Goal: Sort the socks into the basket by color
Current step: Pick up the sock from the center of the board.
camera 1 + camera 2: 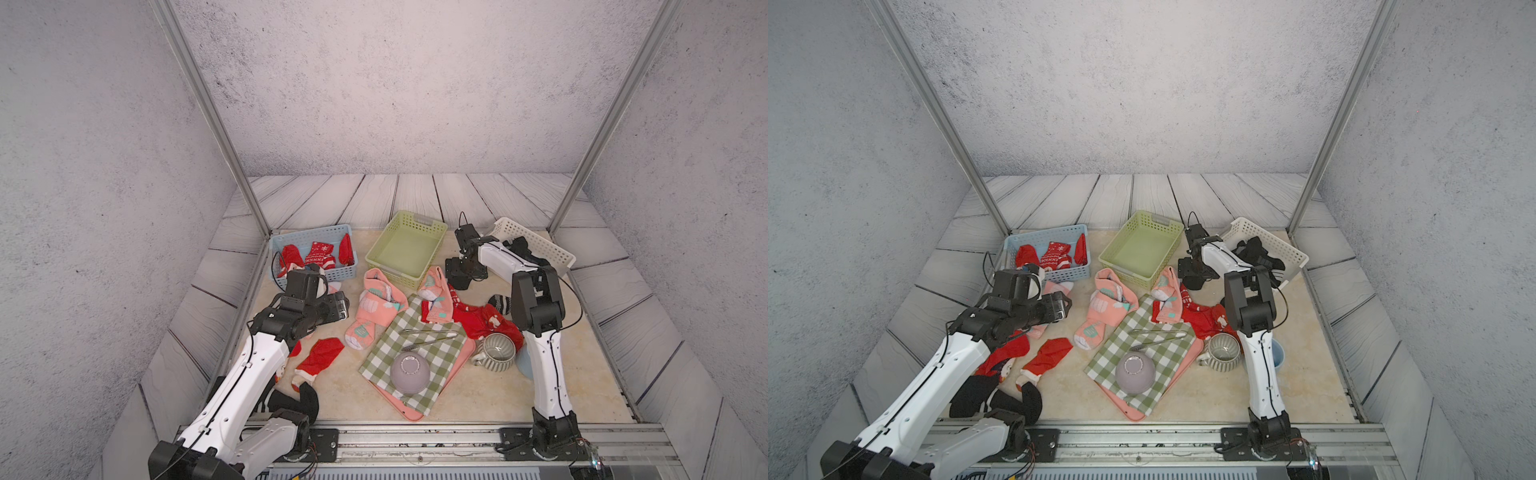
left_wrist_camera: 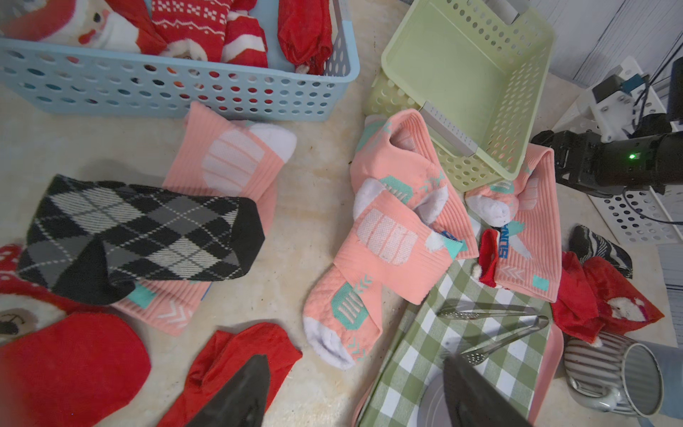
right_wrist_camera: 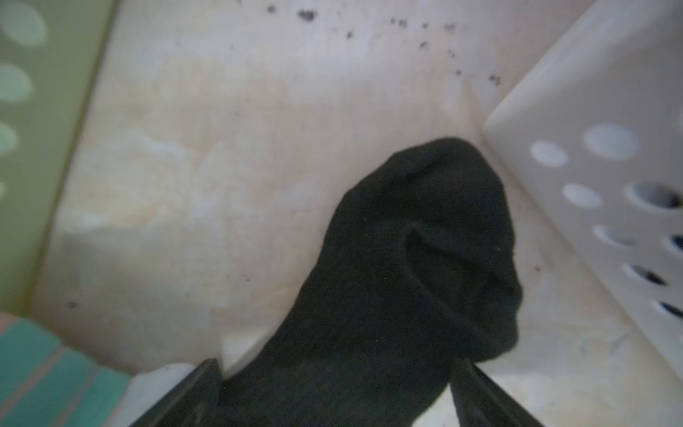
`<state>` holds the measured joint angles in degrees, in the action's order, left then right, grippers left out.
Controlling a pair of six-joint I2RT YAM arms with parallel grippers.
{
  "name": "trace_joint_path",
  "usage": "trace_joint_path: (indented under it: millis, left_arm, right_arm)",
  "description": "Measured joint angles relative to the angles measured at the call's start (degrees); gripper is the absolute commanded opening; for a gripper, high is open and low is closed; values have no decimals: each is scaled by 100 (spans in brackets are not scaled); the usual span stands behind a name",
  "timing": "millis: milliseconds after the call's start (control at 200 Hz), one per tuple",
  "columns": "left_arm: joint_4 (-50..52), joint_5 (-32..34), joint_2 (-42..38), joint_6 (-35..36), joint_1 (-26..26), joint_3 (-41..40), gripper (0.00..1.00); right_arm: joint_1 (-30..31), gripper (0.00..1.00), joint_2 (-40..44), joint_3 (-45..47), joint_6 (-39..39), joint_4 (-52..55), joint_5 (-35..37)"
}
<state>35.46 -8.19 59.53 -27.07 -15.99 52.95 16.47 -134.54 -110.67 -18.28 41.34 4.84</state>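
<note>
Red socks (image 1: 318, 253) lie in the blue basket (image 1: 332, 272). The green basket (image 1: 390, 272) holds nothing, and the tilted white basket (image 1: 540, 245) holds dark socks (image 1: 1258, 253). Pink socks (image 1: 376, 307) and another pink sock (image 1: 434, 291) lie mid-table. A red sock (image 1: 320, 357) and an argyle sock (image 2: 140, 236) lie to the left, with more red socks (image 1: 486, 324) by the mug. My left gripper (image 2: 354, 369) hovers open and empty. My right gripper (image 3: 340, 364) points down between the green and white baskets, its jaws wide around a black sock (image 3: 417, 240) on the table.
A green-checked cloth (image 1: 415, 357) covers a pink tray (image 1: 453, 370) and carries metal tongs (image 1: 432, 334) and an upturned grey bowl (image 1: 409, 374). A striped mug (image 1: 496, 353) stands beside the right arm. A striped dark sock (image 1: 500, 303) and a black sock (image 1: 299, 401) lie loose.
</note>
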Motion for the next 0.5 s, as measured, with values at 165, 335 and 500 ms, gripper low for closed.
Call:
trace_joint_path:
  millis: [165, 335, 500]
  left_arm:
    - [-7, 2, -24, -31, -28, -33, 76]
    - [-7, 11, -24, -33, -28, -35, 76]
    - [0, 48, -24, -31, -31, -35, 76]
  right_arm:
    - [0, 74, -7, 4, 2, 0, 7]
    - [2, 44, 55, 168, -52, -186, -9]
    - [2, 12, 236, 431, -74, -225, -15]
